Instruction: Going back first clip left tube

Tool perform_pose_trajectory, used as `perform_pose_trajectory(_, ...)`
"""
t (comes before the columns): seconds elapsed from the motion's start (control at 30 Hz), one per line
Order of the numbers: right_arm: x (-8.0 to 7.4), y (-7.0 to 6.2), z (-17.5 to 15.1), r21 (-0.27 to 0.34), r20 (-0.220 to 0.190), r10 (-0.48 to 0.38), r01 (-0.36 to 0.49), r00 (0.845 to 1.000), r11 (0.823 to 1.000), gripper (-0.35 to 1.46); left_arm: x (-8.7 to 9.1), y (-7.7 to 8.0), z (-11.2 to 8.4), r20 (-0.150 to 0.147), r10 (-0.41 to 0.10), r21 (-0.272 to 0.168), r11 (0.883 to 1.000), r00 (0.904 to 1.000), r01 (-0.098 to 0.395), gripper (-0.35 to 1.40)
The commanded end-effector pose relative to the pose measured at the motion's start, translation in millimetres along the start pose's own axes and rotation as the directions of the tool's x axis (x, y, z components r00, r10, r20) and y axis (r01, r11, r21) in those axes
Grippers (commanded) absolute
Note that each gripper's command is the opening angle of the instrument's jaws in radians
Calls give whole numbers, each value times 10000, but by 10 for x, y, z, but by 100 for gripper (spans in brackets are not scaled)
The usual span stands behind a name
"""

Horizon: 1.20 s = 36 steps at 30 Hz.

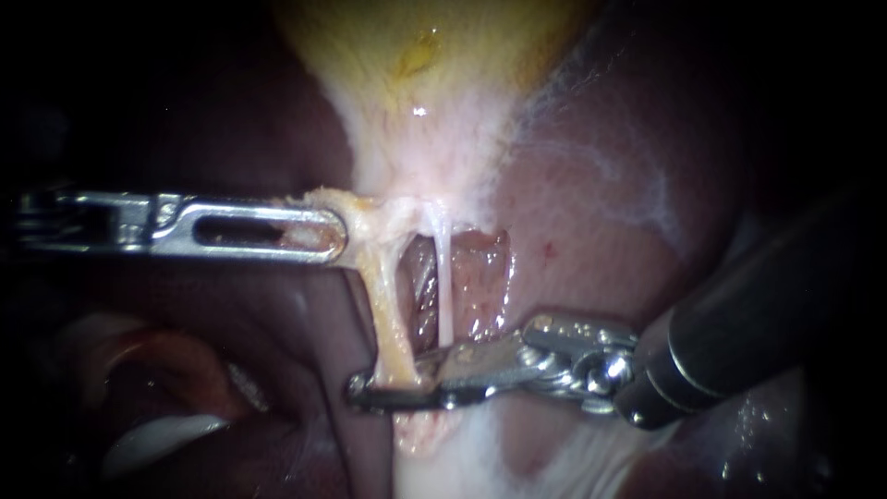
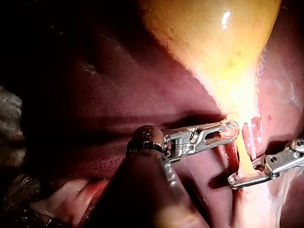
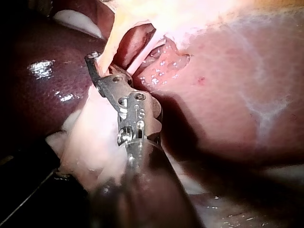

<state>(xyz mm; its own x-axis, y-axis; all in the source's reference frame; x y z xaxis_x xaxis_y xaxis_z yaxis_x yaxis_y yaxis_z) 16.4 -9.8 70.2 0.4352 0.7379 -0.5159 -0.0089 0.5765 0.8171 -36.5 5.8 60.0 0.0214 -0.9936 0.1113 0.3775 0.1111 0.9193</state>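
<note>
The yellow gallbladder narrows down to a pale neck between lobes of the dark red liver. Two tubes run down from the neck: a thicker yellowish left tube and a thin white right tube. My left instrument comes in level, its slotted jaws shut on the tissue at the neck, holding it leftward. My right instrument lies at the left tube's lower end, its jaws open with the tube between them. I can make out no clip. The left wrist view shows both instruments.
A reddish window of liver bed shows behind the two tubes. Pale white tissue spreads below the right instrument and wraps its side. A whitish fold lies at the lower left. The right shaft fills the lower right.
</note>
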Motion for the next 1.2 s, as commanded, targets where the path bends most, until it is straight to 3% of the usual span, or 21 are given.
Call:
perform_pose_trajectory(0.03, 0, 0, 0, 9, -1, 1, -1, 10000, 10000, -35, 0, 0, 0, 0, 0, -3, 10000, 10000, 0, -35)
perform_pose_trajectory(0.2, 0, 1, 0, 112, 43, 3, -4, 10000, 9999, -34, 0, 0, 0, 1, 0, -3, 10000, 10000, 0, -35)
perform_pose_trajectory(0.23, 0, 3, 0, 157, 3, -294, 294, 9996, 9994, -12, 0, 0, 0, 1, 0, -3, 10000, 10000, 0, -35)
perform_pose_trajectory(0.33, 0, 7, 3, -18, -220, -1238, 1238, 9921, 9923, 34, 0, 0, 0, 1, 0, -3, 10000, 10000, 0, -35)
perform_pose_trajectory(0.4, 0, 9, 3, 11, -511, -1408, 1410, 9887, 9900, 41, 1, 0, 0, 2, 0, -4, 10000, 10000, 0, -35)
perform_pose_trajectory(0.5, 2, 11, 4, -340, -759, -1801, 1780, 9807, 9834, 47, 1, 0, 0, 2, 1, -4, 10000, 10000, -1, -35)
perform_pose_trajectory(0.67, 2, 14, 0, -755, -787, -2292, 2234, 9702, 9718, 49, 1, 0, 0, 2, 1, -4, 10000, 10000, -1, -35)
perform_pose_trajectory(0.83, 1, 16, -13, -771, -749, -2702, 2645, 9599, 9613, 50, 1, 0, 0, 3, 2, -5, 10000, 10000, -2, -35)
perform_pose_trajectory(1.07, 9, 10, -57, -779, -714, -3396, 3342, 9378, 9393, 50, 1, 1, 0, 3, 6, -4, 10000, 10000, -6, -35)
perform_pose_trajectory(1.2, 19, 6, -95, -995, -671, -3966, 3893, 9156, 9157, 50, 1, 1, 0, 2, 7, -3, 10000, 10000, -7, -35)
